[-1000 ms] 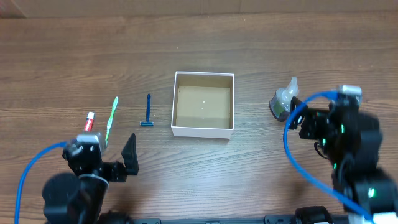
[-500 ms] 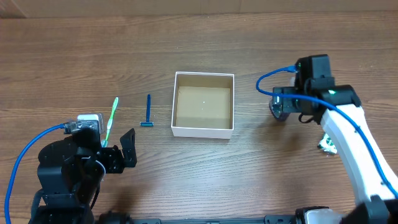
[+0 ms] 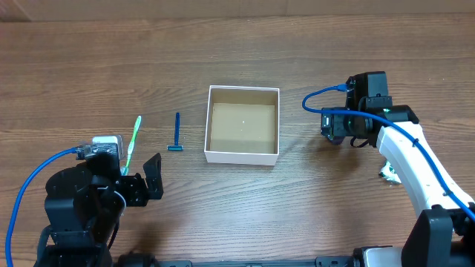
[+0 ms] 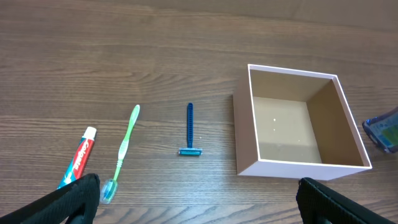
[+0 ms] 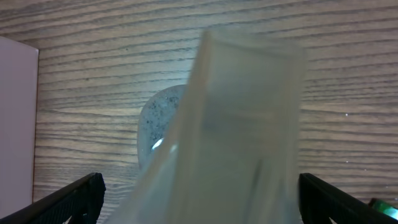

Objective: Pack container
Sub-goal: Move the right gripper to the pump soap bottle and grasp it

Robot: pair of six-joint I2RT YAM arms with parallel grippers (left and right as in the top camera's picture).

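The container point(image 3: 243, 124), a white shallow square box with a tan inside, stands empty mid-table and also shows in the left wrist view point(image 4: 298, 121). My right gripper point(image 3: 336, 126) is open, just right of the box. Its fingers point(image 5: 199, 202) straddle a translucent pouch point(image 5: 242, 112) that stands upright on the table. From overhead the pouch is mostly hidden under the gripper. My left gripper point(image 3: 152, 185) is open and empty point(image 4: 199, 205) near the front left. Ahead of it lie a green toothbrush point(image 4: 124, 146), a blue razor point(image 4: 189, 129) and a toothpaste tube point(image 4: 78, 157).
The toothbrush point(image 3: 133, 142) and razor point(image 3: 177, 132) lie left of the box; from overhead my left arm hides the toothpaste. A small green-and-white packet point(image 3: 387, 173) lies beside my right arm. The pouch's edge shows in the left wrist view point(image 4: 382, 127).
My right arm came down and slightly left until its open fingers came over the pouch. My left gripper turned almost in place and now covers the toothpaste from overhead.
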